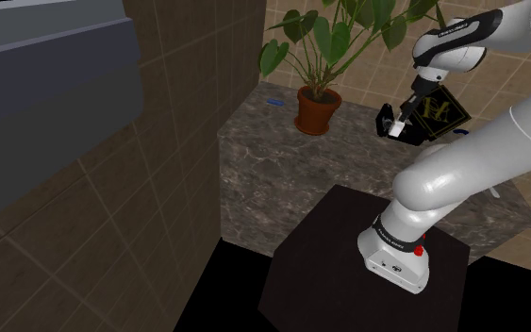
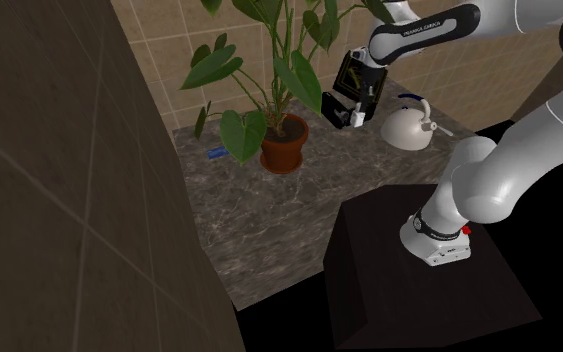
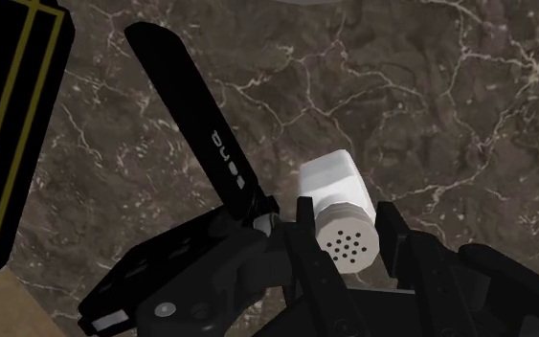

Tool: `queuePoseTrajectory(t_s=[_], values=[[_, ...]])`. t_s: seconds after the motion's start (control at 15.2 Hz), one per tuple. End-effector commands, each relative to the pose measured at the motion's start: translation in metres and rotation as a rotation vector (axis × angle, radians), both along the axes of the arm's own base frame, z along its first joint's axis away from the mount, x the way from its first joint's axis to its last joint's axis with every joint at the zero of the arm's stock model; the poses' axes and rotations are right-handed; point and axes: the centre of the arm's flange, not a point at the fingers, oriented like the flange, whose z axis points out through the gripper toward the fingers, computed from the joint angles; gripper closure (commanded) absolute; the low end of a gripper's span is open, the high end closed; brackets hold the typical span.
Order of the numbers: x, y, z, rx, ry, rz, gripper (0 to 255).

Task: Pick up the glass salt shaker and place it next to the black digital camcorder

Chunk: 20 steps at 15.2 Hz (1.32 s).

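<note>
Here, end effector (image 3: 347, 230) clasps white shaker (image 3: 334, 191), seemingly clear of dark marbled counter (image 1: 273, 174); tan tiled wall (image 2: 154, 50) behind.

Both exterior views are looking down over the stand (image 1: 348, 247) and potted plant (image 1: 318, 102); the wrist camera is closely facing the counter (image 3: 430, 115).

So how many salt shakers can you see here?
1. The white salt shaker is clasped between the fingers, right beside the black camcorder, over the marbled counter. The plant or the arm may hide others.
</note>
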Motion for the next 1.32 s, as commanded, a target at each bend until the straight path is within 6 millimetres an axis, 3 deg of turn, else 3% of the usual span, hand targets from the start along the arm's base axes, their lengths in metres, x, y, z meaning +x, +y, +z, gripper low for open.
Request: queuePoseTrajectory(t_s=[0.0, 0.46, 0.99, 1.06, 1.25], values=[[-0.001, 0.000, -0.012, 0.000, 0.000, 0.000, 255], [-0.001, 0.000, -0.050, 0.000, 0.000, 0.000, 255], [-0.001, 0.000, -0.050, 0.000, 0.000, 0.000, 255], [-0.001, 0.000, -0.050, 0.000, 0.000, 0.000, 0], [-0.001, 0.000, -0.050, 0.000, 0.000, 0.000, 0]])
